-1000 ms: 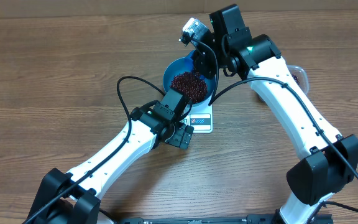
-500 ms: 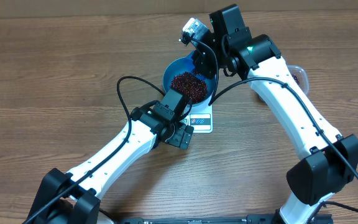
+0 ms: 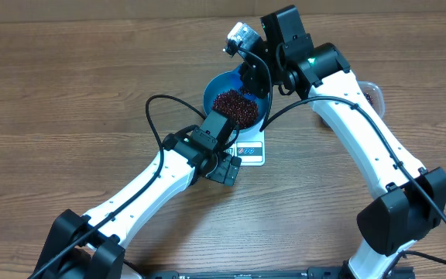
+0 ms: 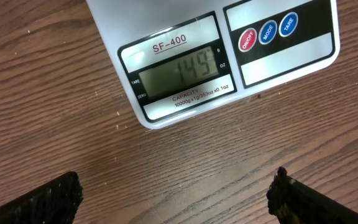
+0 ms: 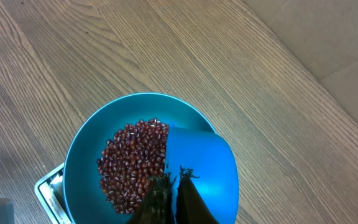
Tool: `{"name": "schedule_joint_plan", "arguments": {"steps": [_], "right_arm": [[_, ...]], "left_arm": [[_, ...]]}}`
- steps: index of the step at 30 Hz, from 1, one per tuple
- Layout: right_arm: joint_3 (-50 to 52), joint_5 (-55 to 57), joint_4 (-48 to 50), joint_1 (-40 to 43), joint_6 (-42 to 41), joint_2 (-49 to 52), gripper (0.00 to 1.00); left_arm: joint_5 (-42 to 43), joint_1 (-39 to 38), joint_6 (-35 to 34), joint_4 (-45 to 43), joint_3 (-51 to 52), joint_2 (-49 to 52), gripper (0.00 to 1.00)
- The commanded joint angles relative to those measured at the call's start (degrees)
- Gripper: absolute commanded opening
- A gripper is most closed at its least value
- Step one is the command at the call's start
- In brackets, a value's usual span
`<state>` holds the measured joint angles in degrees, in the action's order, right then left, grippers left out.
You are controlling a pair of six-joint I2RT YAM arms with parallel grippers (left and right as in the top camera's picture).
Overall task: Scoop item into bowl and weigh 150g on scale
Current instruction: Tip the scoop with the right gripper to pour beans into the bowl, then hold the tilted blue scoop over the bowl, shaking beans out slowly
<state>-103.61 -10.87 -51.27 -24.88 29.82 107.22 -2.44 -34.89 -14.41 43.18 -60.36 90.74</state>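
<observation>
- Over the one round deep blue bowl, the right gripper pinches shut on one small blue plastic scoop.
- Near one flat white square scale, the left gripper gapes wide, empty.
- One heap of tiny red-brown beans lies in the bowl.

On the scale: "SF-400", "149", "ON/OFF", "MODE", "TARE".

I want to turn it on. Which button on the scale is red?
The round button nearest the display of the scale; the other two buttons are blue.
</observation>
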Motion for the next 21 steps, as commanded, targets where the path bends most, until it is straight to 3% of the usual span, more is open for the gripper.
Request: {"name": "schedule_joint_plan", "arguments": {"steps": [1,21], "right_arm": [[-1.84,0.52,0.24,-0.28,0.22,-0.79,0.05],[-1.84,-1.18,0.46,-0.17,-2.43,-0.79,0.05]], "left_arm": [[-0.72,-0.39,1.14,-0.15,0.26,-0.42,1.00],[-0.72,-0.37,1.14,-0.15,0.26,-0.39,1.00]]}}
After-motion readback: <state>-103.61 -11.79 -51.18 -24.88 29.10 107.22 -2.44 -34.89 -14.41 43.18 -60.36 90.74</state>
